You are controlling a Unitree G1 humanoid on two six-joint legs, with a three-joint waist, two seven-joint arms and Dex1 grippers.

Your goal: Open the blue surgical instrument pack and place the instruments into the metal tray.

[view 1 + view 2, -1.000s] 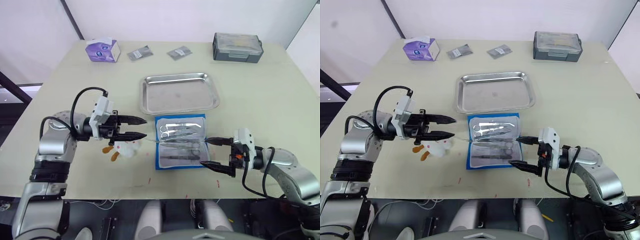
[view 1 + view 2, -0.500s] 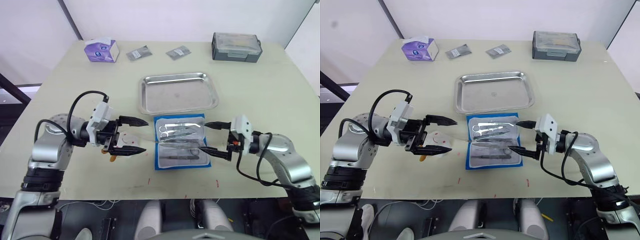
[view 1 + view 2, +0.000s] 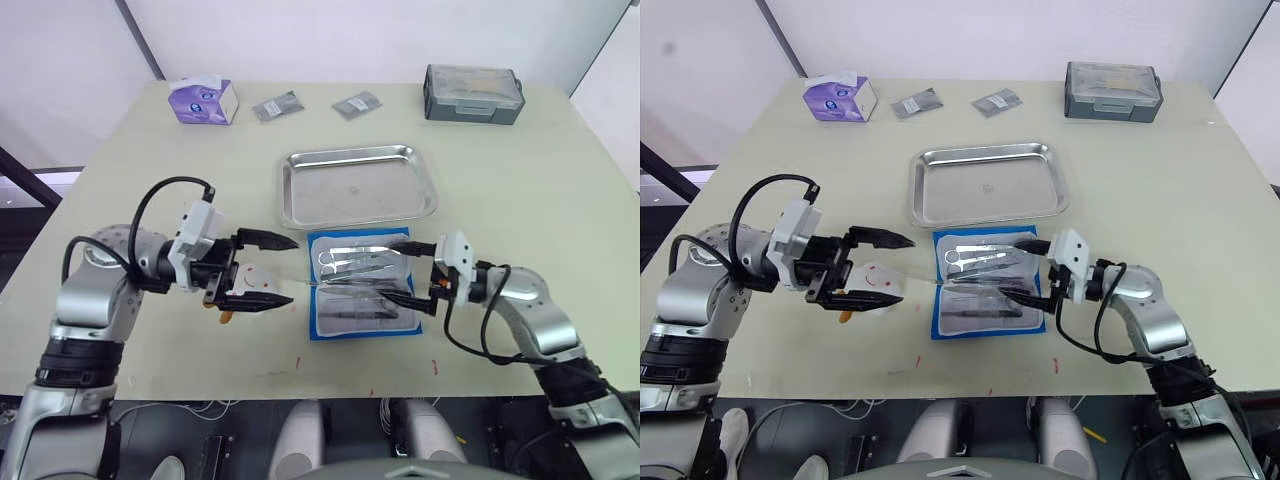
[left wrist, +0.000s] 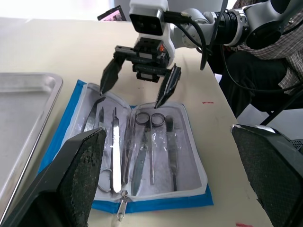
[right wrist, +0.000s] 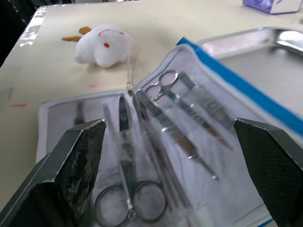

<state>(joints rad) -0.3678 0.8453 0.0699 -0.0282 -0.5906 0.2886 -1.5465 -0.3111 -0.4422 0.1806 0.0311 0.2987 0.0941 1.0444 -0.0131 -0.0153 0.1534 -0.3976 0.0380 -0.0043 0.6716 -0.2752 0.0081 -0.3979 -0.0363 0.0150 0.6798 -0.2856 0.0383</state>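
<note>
The blue surgical instrument pack [image 3: 318, 330] lies open on the table just in front of the metal tray [image 3: 360, 187], which holds nothing. Several silver instruments [image 3: 355, 265] sit in its pale clear pockets, among them ring-handled scissors [image 5: 130, 201] and tweezers. My right gripper [image 3: 390, 269] is open, its fingertips hovering over the pack's right edge. My left gripper [image 3: 290, 270] is open wide, just left of the pack and level with it. Neither holds anything. The left wrist view looks across the instruments [image 4: 142, 151] at the right gripper [image 4: 131, 94].
A white plush toy [image 5: 106, 47] with orange bits lies left of the pack, under my left gripper. At the table's far edge stand a purple tissue box [image 3: 204, 101], two grey foil packets [image 3: 277, 106], and a dark grey box [image 3: 474, 94].
My left gripper has opened wider and moved slightly toward the table's near edge. My right gripper has moved left and forward until its fingertips reach over the pack's right edge.
</note>
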